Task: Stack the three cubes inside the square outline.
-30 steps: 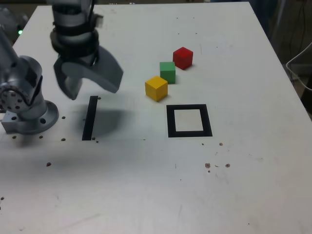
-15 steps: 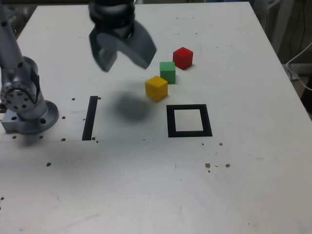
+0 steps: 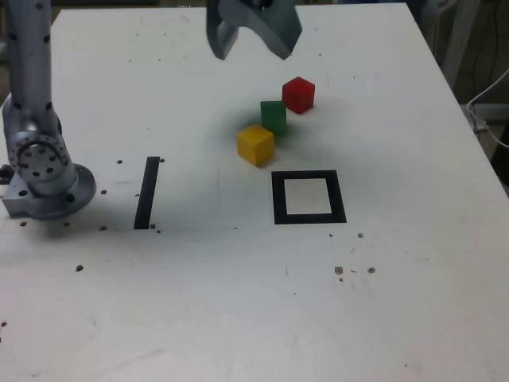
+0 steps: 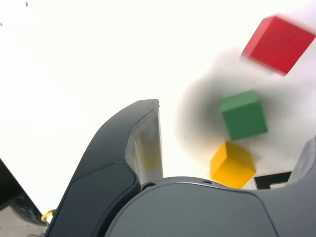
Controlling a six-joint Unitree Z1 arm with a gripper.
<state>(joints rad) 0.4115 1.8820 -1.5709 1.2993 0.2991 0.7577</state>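
Three cubes, red (image 3: 298,94), green (image 3: 273,116) and yellow (image 3: 254,144), sit bunched at upper centre above the empty square outline (image 3: 277,197) as the spread, empty tool (image 3: 253,38) hovers, risking a knock to neighbours on descent.

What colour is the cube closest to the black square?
Yellow cube, clearest in the exterior view, just beyond the square outline.

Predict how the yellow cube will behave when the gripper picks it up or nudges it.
The yellow cube has flat faces and sharp edges, so it will probably slide, not roll. It looks solid and rigid, likely holding shape when squeezed. Being small, it is probably light.
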